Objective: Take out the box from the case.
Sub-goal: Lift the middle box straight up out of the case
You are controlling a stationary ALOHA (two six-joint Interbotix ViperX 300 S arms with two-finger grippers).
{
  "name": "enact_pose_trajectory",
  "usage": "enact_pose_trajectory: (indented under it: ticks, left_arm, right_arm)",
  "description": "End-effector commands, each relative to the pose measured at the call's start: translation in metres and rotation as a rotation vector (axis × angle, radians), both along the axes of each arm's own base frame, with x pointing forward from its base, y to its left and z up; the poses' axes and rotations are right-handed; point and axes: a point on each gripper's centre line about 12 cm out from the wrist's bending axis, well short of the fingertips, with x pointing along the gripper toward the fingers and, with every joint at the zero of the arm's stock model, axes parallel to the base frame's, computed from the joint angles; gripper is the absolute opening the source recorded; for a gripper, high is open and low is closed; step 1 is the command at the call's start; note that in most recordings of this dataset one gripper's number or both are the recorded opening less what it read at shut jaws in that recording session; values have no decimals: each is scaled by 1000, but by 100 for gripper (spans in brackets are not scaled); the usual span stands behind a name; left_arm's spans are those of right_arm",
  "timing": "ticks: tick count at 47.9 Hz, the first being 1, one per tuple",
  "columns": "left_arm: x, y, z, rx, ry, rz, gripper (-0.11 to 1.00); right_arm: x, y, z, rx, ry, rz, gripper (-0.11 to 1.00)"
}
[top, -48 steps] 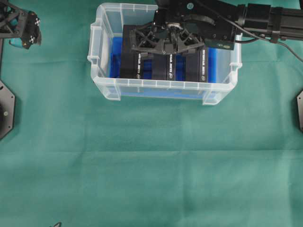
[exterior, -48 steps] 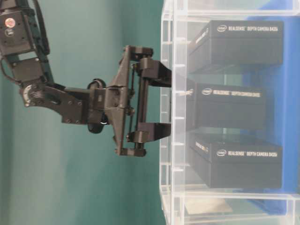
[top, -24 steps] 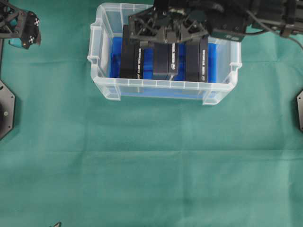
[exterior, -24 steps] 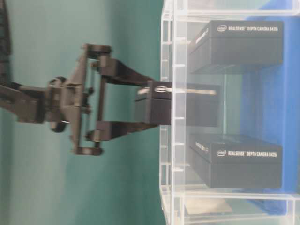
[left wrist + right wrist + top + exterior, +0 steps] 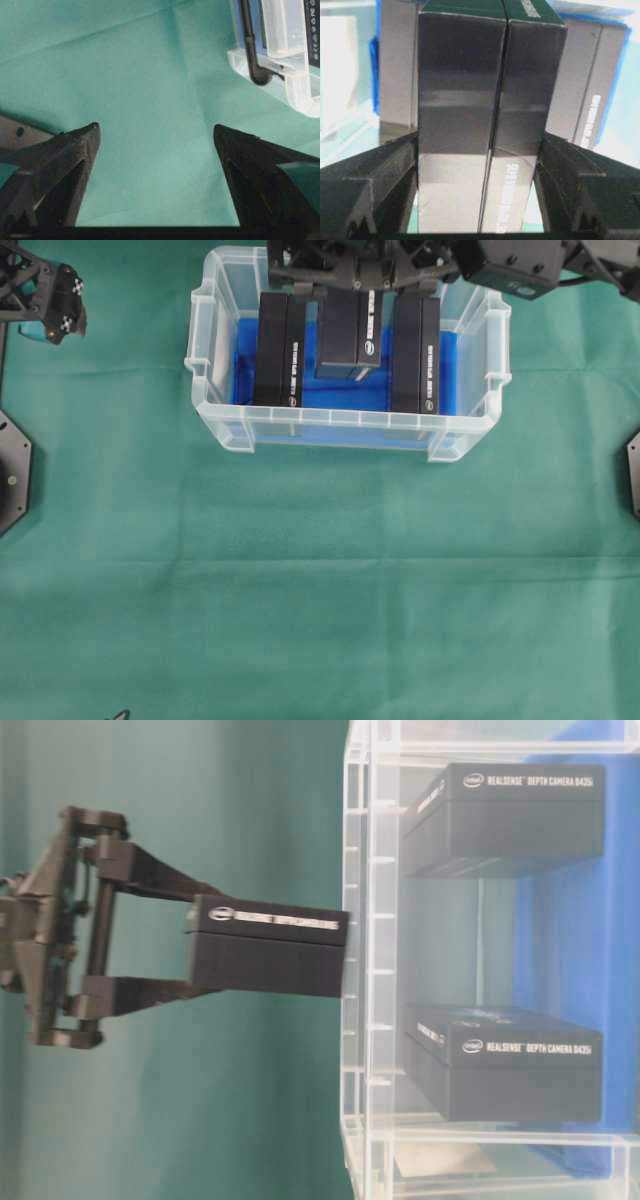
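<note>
The case (image 5: 345, 422) is a clear plastic bin with a blue floor, at the top middle of the overhead view. My right gripper (image 5: 350, 290) is shut on a black box (image 5: 347, 335) and holds it above the case. In the table-level view the box (image 5: 268, 947) hangs from the right gripper (image 5: 197, 945), its lower end about level with the case's rim (image 5: 362, 970). The right wrist view has the box (image 5: 485, 125) filling the gap between both fingers (image 5: 385, 170). My left gripper (image 5: 156, 132) stands open over bare cloth, far left of the case (image 5: 295, 85).
Two more black boxes stay in the case, one at the left (image 5: 275, 350) and one at the right (image 5: 415, 352), with a gap of blue floor between them. Green cloth covers the table in front of the case. Black mounts (image 5: 12, 470) sit at both side edges.
My right gripper has risen with the middle box, drawing it up from between the other two to the rim. The left arm has not moved.
</note>
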Motion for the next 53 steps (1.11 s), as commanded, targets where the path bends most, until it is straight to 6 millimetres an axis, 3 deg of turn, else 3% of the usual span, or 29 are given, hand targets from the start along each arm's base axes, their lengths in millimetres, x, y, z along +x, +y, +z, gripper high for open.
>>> enact_pose_trajectory:
  ticks: [1,13,53]
  left_arm:
    - [-1,1,5,11,-19,2,93]
    - [-1,1,6,12,-21,1,93]
    - [-1,0,6,6,-20,10,93]
  right_arm:
    - [-14,6,44,-28,-91,4,67]
    - [-19,12,59,-31,-98,6,67]
    - [-19,12,60,-34,-97,12,67]
